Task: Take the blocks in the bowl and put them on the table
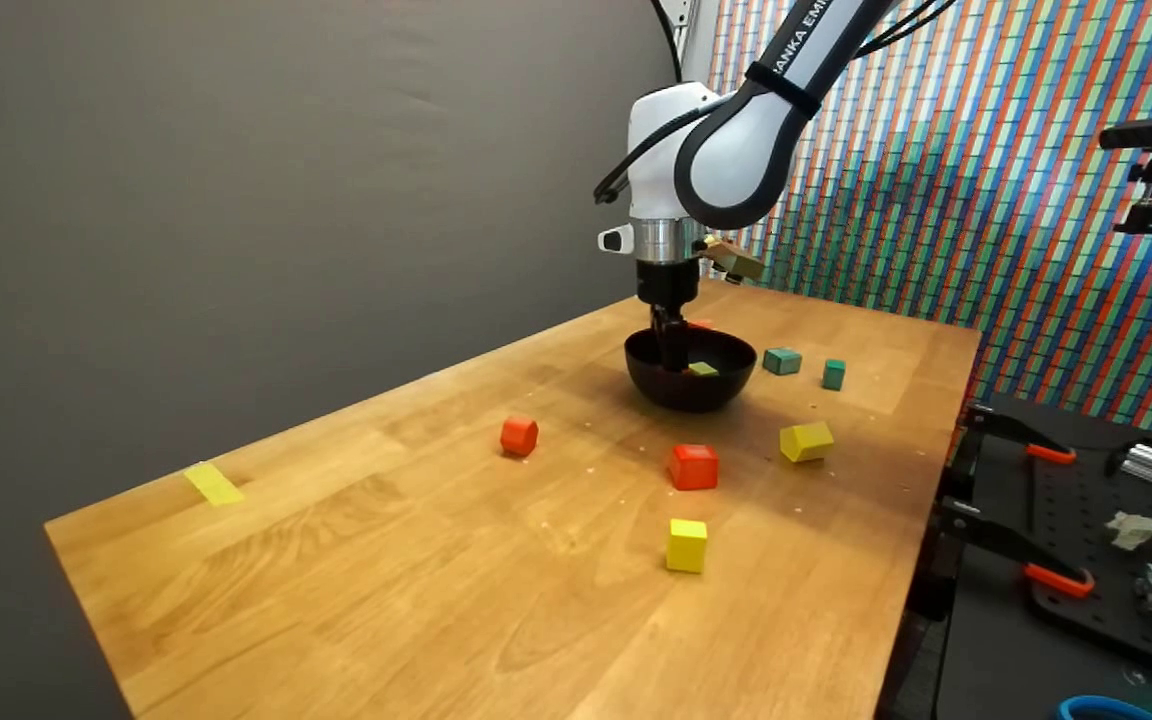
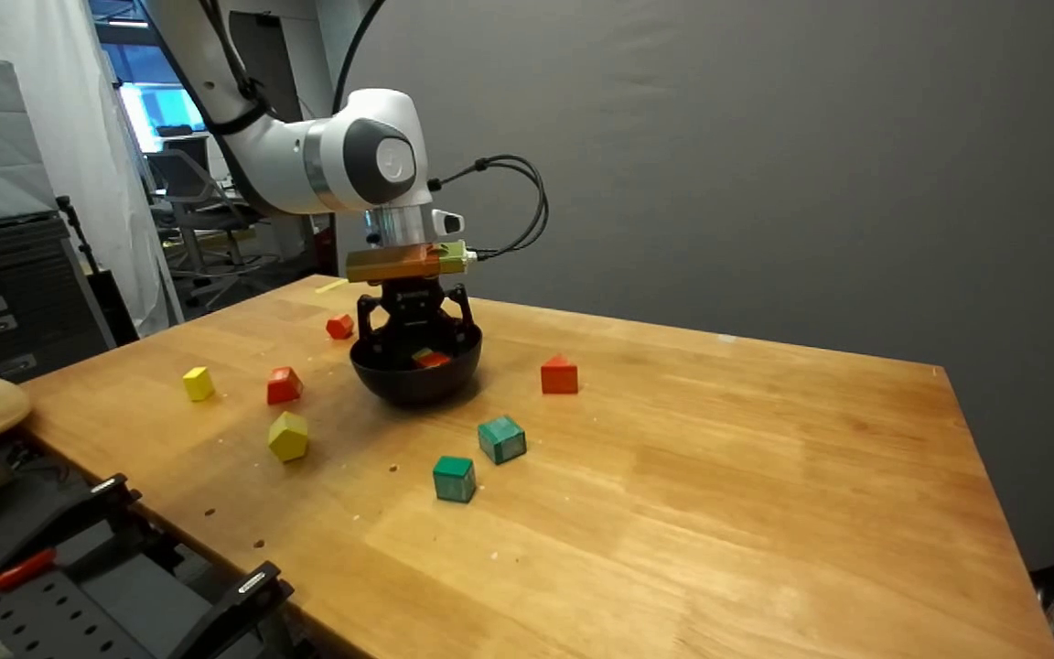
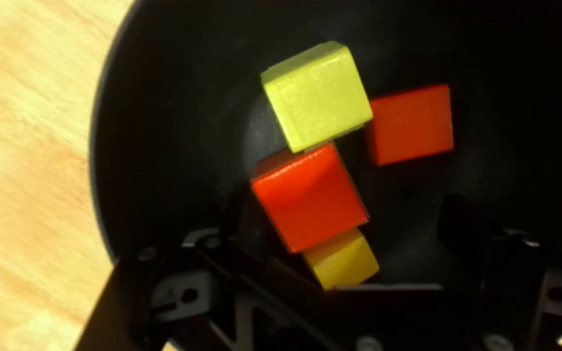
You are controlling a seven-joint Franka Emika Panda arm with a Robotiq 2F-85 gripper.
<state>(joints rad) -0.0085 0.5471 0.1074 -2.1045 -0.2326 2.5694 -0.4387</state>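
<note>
the blocks [image 3: 310, 197] are red, yellow and teal, the bowl [image 1: 691, 392] black, the table [image 1: 416, 580] light-brown (and grained).

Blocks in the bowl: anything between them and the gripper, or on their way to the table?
Nothing visible between the open gripper and the middle red block; that block partly hides the lower yellow block in the wrist view. Toward the table, the bowl walls them all in; likely lift up and over.

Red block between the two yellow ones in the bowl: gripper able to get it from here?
Probably yes: the gripper is in the bowl, open jaws roughly either side of the red block, though yellow blocks crowd it.
</note>
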